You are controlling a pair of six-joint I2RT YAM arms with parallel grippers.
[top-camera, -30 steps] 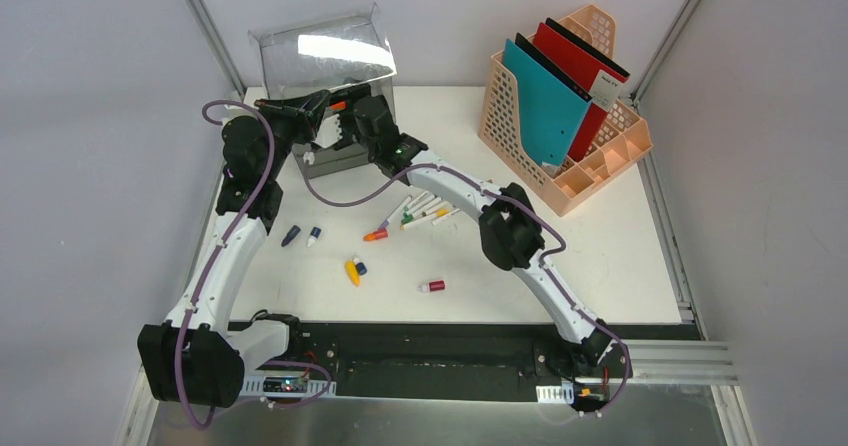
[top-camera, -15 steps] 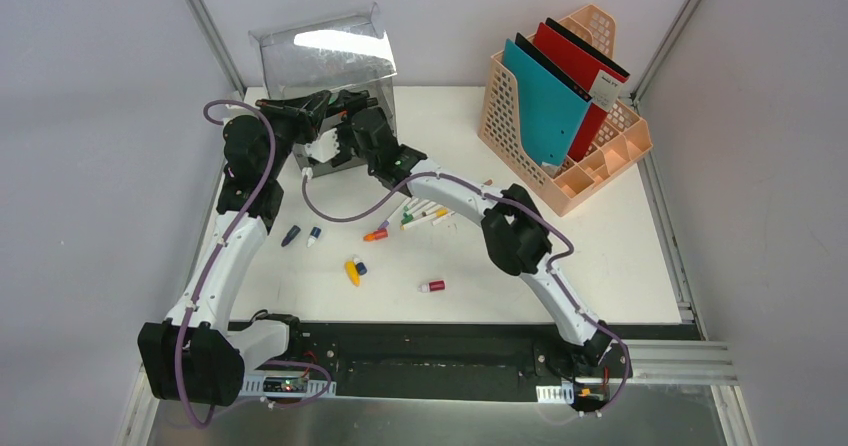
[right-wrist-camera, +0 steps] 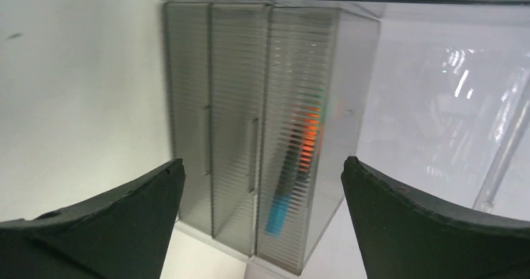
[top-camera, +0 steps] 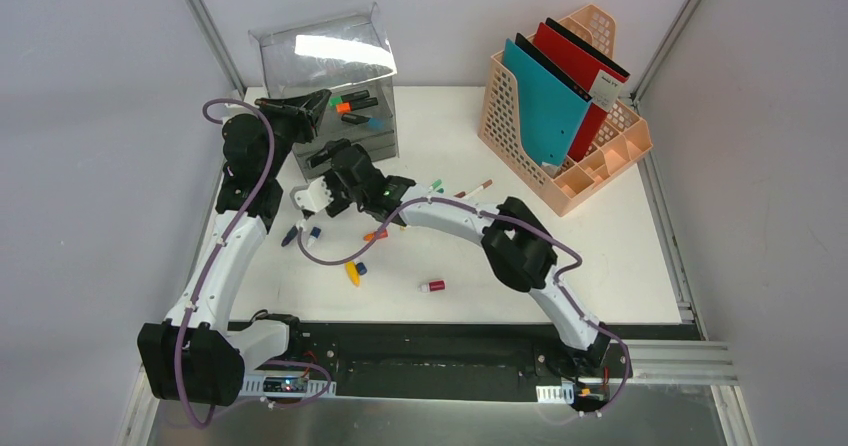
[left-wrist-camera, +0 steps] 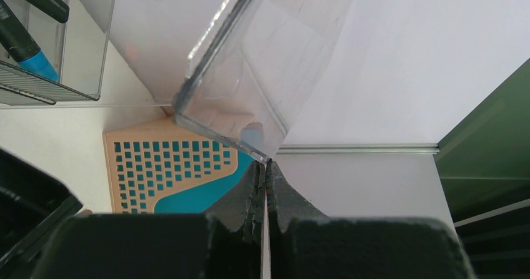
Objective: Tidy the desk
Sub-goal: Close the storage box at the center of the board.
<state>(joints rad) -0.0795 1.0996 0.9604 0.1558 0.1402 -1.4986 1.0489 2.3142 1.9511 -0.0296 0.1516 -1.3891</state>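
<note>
Counter (top-camera: pixel 610 266) spreads out under me, with marker caps (top-camera: pixel 352 270) loose near its middle. My right fingers (right-wrist-camera: pixel 262 161) gape wide, facing the drawer box (top-camera: pixel 372 141) at 11 o'clock. My left fingers (left-wrist-camera: pixel 264 172) are pinched on its clear lid (left-wrist-camera: pixel 250 72).

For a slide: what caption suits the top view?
Mid-task: left end effector holds up the clear lid; right end effector, open, faces the box; markers litter the desk.
</note>
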